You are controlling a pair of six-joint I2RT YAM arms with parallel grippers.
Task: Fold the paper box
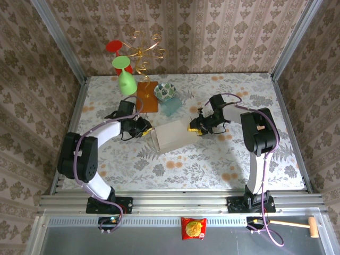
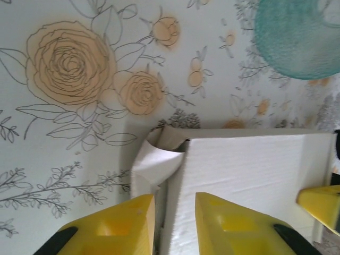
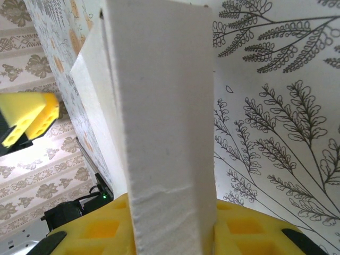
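The left end effector (image 2: 174, 199) straddles the paper box (image 2: 249, 170) edge.

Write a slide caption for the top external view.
Left gripper and right gripper flank the paper box at opposite ends, the right one clamped on its panel.

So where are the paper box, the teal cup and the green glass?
paper box (image 1: 171, 136): top external view, middle of its flat upper panel.
teal cup (image 2: 297, 40): left wrist view, its rounded side.
green glass (image 1: 126, 83): top external view, its wide body.
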